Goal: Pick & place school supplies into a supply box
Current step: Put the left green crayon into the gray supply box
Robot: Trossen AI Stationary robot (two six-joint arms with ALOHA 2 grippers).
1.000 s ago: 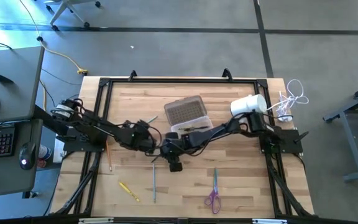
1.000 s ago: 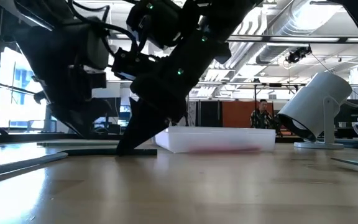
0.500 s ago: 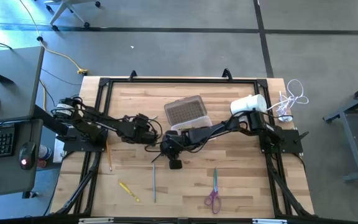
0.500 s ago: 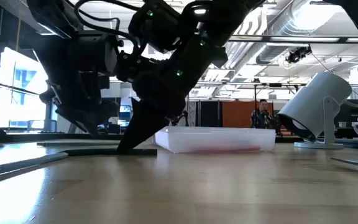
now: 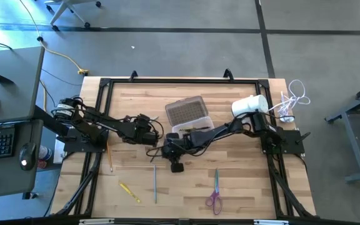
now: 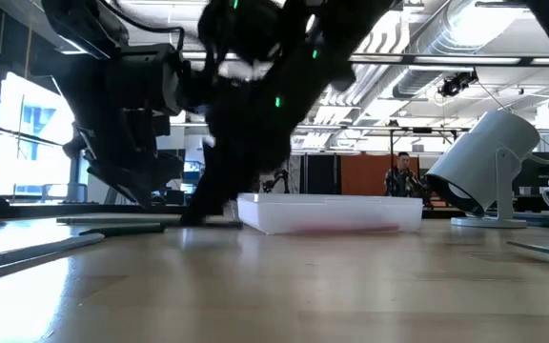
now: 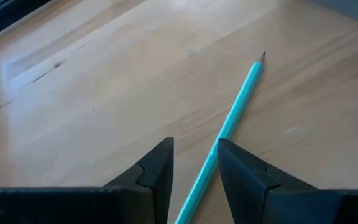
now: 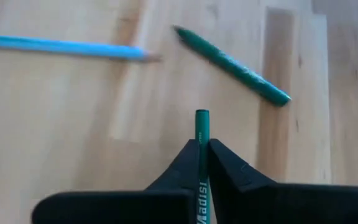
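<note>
Clamping a green pencil (image 8: pixel 202 146), right gripper (image 8: pixel 202 152) sits mid-table just in front of the supply box (image 5: pixel 191 117) (lid open). Left gripper (image 7: pixel 194 163), jaws apart, hovers over a teal pencil (image 7: pixel 238 99) on the table (image 5: pixel 242 181). Scissors (image 5: pixel 215 190) lie near the front edge.

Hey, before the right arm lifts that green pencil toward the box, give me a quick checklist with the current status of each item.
1. Right gripper jaws closed on the green pencil: ok.
2. Pencil sits straight between the jaws, tip sticking out ahead: ok.
3. Nothing else caught in the grip; the second green pencil and the blue pencil lie apart on the wood: ok.
4. Supply box open: cannot tell.
5. Left gripper clear of the path; its jaws are open over a blue pencil near the table's middle, close to the right arm: cannot tell.
6. Scissors away from the lift: ok.
</note>
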